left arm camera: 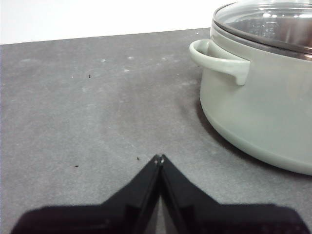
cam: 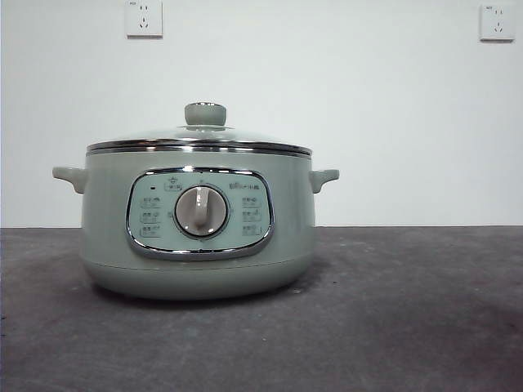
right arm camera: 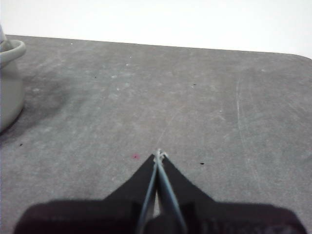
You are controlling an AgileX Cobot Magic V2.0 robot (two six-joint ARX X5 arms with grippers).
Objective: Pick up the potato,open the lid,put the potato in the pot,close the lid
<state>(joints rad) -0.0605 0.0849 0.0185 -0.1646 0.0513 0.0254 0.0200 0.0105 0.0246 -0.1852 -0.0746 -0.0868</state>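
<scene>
The pale sage-green pot [cam: 200,237] stands on the dark grey table, its dial panel facing the front view. The glass lid [cam: 200,140] with its green knob [cam: 205,113] rests shut on it. The potato shows in no view. My left gripper [left arm camera: 159,157] is shut and empty above bare table, with the pot [left arm camera: 258,112] and one side handle [left arm camera: 217,58] close beside it. My right gripper [right arm camera: 158,154] is shut and empty above bare table, with the pot's edge [right arm camera: 9,83] off to one side. Neither arm shows in the front view.
The grey table [cam: 409,327] runs to a white wall with two power sockets [cam: 144,18] high up. In the right wrist view the table's far edge and rounded corner [right arm camera: 292,56] show.
</scene>
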